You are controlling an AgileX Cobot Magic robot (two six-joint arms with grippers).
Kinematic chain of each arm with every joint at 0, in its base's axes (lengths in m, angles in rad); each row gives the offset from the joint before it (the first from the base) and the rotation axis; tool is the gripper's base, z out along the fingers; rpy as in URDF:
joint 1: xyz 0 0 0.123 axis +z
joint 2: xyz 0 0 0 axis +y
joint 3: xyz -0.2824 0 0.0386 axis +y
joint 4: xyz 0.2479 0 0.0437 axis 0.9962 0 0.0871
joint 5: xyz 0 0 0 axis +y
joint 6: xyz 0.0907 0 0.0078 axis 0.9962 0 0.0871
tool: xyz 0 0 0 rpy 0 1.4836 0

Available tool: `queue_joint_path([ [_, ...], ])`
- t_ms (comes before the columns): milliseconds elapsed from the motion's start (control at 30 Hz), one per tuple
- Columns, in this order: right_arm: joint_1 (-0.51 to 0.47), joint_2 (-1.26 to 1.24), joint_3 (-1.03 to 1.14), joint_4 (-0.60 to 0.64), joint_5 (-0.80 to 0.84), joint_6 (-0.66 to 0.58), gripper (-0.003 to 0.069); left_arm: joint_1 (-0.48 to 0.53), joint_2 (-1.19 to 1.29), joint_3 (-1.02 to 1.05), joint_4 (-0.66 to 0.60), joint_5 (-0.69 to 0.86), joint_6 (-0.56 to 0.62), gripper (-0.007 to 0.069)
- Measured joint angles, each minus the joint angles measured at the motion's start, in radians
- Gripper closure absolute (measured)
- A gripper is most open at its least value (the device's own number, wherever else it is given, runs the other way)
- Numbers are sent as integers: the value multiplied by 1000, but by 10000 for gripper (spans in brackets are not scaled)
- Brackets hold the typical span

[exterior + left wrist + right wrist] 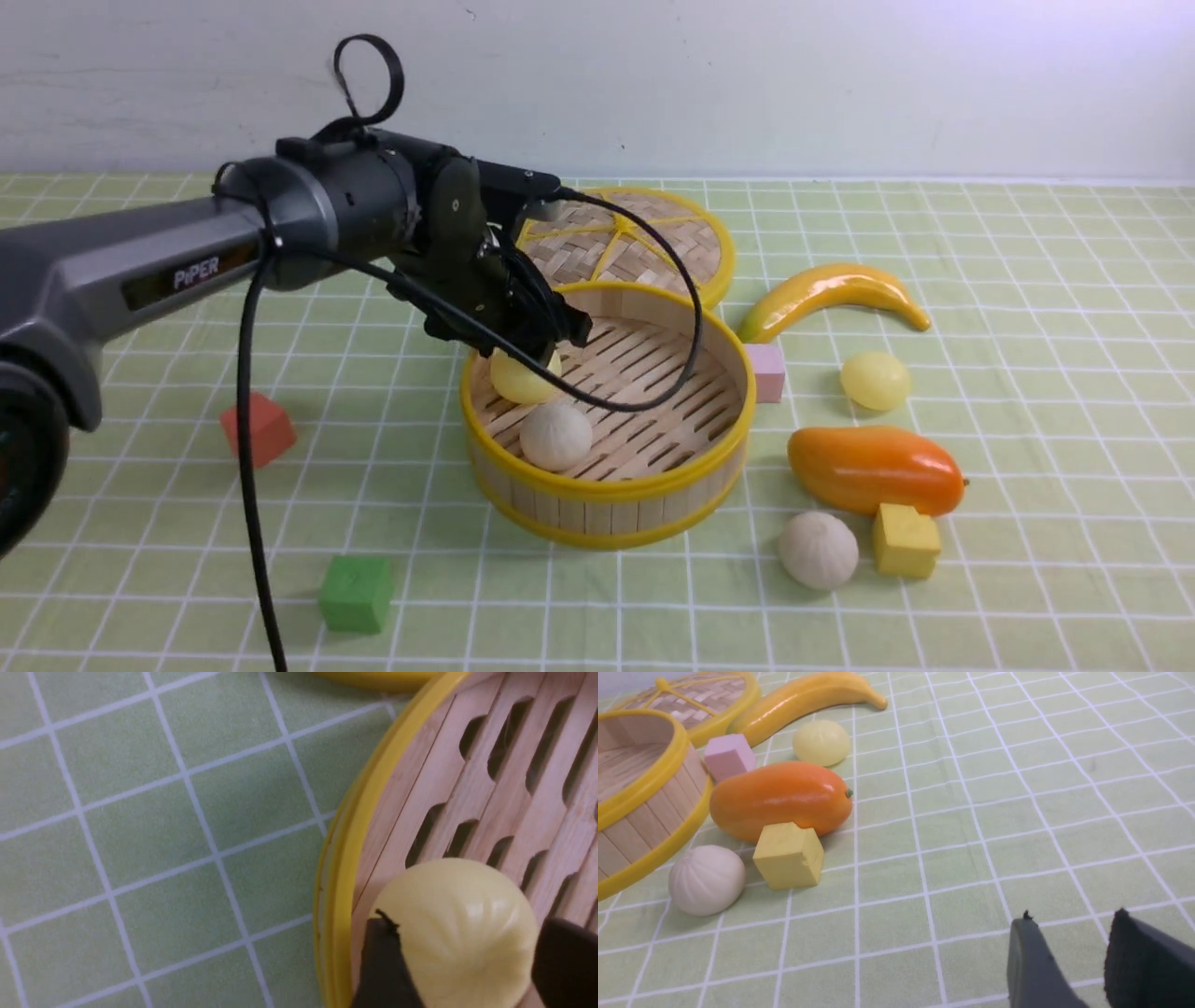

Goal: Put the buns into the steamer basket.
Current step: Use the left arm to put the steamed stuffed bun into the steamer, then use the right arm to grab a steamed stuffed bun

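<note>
Left gripper (pixel 527 359): opening to release yellow bun (pixel 453 933), low inside steamer basket (pixel 611 485), close to its left wall.
Right gripper (pixel 1083 963): fingers apart, empty.
Other buns: white bun (pixel 555 435) on the slats; loose yellow bun (pixel 875 380) and loose white bun (pixel 818 550) outside, to the right.
Risk: black cable (pixel 695 327) hangs over the basket; I judge it may snag the rim when the arm lifts, and the released bun may roll.

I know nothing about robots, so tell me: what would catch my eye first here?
The big dark grey robot arm reaching in from the left stands out: its claw is letting go of a glossy pale yellow round bun inside the round bamboo steamer basket in the middle, beside a matte off-white pleated bun. To the right, a shiny orange mango lies on the green checked cloth.
</note>
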Motion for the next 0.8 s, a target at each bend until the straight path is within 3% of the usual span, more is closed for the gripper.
queue_joint_path([
  [100,0,0,0,0,0,0,418,0,-107,4,-15,74,-12,85],
  [167,0,0,0,0,0,0,418,0,-188,13,-33,111,-14,120],
  [233,0,0,0,0,0,0,418,0,-294,45,-58,125,-14,209],
  [333,0,0,0,0,0,0,418,0,-480,150,-102,96,-4,435],
  [367,0,0,0,0,0,0,418,0,-480,150,-104,92,-2,452],
  [400,0,0,0,0,0,0,418,0,-615,258,-129,49,13,584],
  [433,0,0,0,0,0,0,418,0,-682,308,-140,20,19,620],
  [500,0,0,0,0,0,0,418,0,-750,390,-158,-14,24,638],
  [800,0,0,0,0,0,0,418,-1,-1324,1093,-294,-431,37,638],
])
